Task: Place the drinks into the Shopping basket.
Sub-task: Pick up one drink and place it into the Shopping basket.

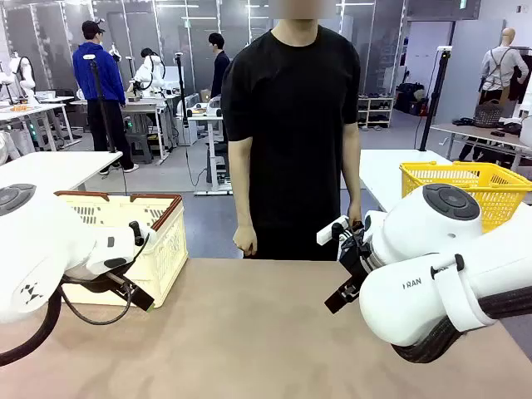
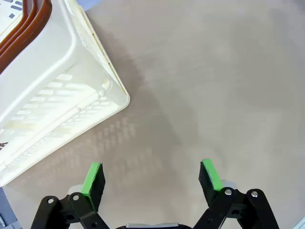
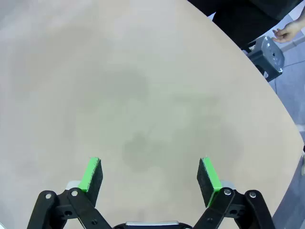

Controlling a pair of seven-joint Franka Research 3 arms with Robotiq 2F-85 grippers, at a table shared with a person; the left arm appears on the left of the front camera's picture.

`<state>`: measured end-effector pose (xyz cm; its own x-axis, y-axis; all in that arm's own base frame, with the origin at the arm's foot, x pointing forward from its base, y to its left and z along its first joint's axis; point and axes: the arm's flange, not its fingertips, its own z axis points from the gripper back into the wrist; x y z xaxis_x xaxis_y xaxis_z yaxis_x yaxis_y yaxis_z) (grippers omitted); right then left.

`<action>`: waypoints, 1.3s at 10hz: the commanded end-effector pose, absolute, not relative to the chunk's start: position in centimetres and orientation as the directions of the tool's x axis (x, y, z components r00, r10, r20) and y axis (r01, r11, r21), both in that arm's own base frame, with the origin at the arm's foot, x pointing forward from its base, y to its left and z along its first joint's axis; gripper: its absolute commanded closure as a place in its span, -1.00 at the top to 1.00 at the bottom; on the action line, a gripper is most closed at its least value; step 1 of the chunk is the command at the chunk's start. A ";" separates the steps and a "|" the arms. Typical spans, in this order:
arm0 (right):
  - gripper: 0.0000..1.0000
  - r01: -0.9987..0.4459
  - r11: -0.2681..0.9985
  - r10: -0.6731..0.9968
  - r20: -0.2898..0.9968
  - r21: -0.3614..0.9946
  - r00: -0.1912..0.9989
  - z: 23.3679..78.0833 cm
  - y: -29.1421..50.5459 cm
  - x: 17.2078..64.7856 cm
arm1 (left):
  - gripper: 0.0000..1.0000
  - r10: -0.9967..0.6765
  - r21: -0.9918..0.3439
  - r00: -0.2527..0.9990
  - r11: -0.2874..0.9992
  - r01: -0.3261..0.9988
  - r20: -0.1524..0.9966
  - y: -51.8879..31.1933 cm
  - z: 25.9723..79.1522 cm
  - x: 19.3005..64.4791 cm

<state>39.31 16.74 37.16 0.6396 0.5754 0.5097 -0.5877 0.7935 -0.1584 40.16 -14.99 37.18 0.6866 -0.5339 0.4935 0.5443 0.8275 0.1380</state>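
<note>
1. My left pincer [image 2: 152,168] and right pincer [image 3: 150,166] stand apart, empty.
2. The Shopping basket [image 1: 169,249] sits far left on the bench [image 1: 249,332].
3. I think the drinks are light and slippery, so I'd pinch the middle softly.

On the white shell of the right arm [image 1: 416,303], dark letters read "FRAN"; a strap [image 1: 453,287] cuts off whatever follows. The left arm [image 1: 37,249] bears a small dark emblem without letters. The Shopping basket [image 2: 57,90] shows scraps of dark print low on its side, too cropped to read.
</note>
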 end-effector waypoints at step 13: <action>1.00 -0.588 0.793 0.575 0.510 -0.158 0.640 37.2 16.7 39.3 | 1.00 -0.535 0.138 0.686 0.827 0.545 0.493 -15.1 37.2 40.1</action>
